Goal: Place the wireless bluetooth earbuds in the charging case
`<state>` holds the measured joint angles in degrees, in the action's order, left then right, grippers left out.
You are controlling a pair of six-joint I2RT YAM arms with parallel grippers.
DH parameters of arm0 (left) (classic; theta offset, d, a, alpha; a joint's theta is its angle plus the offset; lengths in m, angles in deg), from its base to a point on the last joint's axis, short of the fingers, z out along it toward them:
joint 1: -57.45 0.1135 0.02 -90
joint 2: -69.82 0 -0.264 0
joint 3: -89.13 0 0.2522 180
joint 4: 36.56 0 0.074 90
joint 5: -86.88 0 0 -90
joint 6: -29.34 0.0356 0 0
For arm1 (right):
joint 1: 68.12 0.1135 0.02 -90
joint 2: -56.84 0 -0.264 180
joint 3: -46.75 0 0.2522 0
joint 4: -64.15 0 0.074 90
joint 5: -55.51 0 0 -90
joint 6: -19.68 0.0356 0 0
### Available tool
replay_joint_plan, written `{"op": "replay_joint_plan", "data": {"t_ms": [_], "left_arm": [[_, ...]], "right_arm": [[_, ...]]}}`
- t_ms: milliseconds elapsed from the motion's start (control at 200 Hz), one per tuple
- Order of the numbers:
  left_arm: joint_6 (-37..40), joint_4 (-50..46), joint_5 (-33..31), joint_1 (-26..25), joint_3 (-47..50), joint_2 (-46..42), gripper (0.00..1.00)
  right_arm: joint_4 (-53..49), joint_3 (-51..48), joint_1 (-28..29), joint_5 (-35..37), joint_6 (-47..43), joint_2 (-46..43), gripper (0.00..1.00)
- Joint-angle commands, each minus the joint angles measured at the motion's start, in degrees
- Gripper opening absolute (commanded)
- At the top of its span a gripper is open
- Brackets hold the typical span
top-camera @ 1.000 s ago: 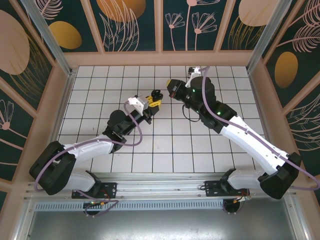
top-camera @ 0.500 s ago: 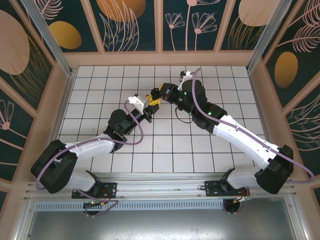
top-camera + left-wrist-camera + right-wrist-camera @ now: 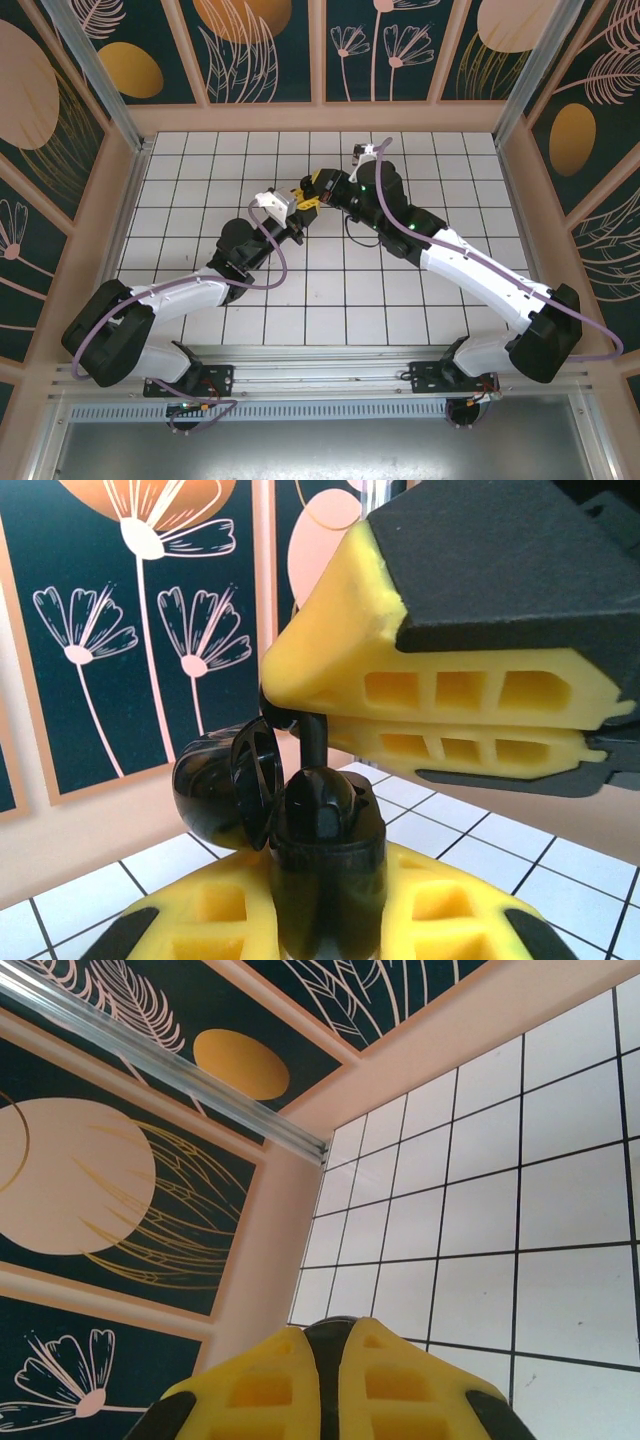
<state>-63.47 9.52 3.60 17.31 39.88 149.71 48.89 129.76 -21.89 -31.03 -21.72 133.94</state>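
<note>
Insertion step, judged close to done. Meeting over the middle of the tiled table [image 3: 190, 170]. Clamping the charging case [image 3: 330, 880] upright in the left gripper [image 3: 303, 205], jaws closed on its sides, lid [image 3: 215, 785] swung open to the left. Pinching the stem of a black earbud [image 3: 322, 800] with the right gripper [image 3: 298, 715], reaching in from above and to the right, jaws closed tight on it. Earbud body down at the mouth of the case, touching it or just inside the socket. Fully seated or not: can't tell, too close up and partly hidden by the case rim. In the right wrist view, closed yellow fingers [image 3: 250, 1390] with a dark sliver between them, probably the same earbud.

Next, as a judgement: press straight down along the stem until seated, holding the case dead steady. Then open the right jaws and lift clear without dragging the earbud back out. Calls for fine alignment; a slight tilt likely to jam it on the rim. Leave the lid open for now.
</note>
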Motion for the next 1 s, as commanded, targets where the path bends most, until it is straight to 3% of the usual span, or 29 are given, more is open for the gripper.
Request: {"op": "replay_joint_plan", "data": {"t_ms": [0,345,996], "left_arm": [[0.5,3.2,-0.9,-0.3,-0.4,-1.2,0.09],[0.4,4.5,0.3,-0.3,0.6,-1.8,0.09],[1.6,5.8,3.3,-0.3,2.4,-3.5,0.09]], "right_arm": [[0.2,0.2,1.1,0.0,0.8,-0.2,0.07],[-2.3,-0.3,1.5,2.2,0.5,-1.6,0.07],[-10.1,4.3,1.4,-2.4,-1.9,-2.3,0.06]]}}
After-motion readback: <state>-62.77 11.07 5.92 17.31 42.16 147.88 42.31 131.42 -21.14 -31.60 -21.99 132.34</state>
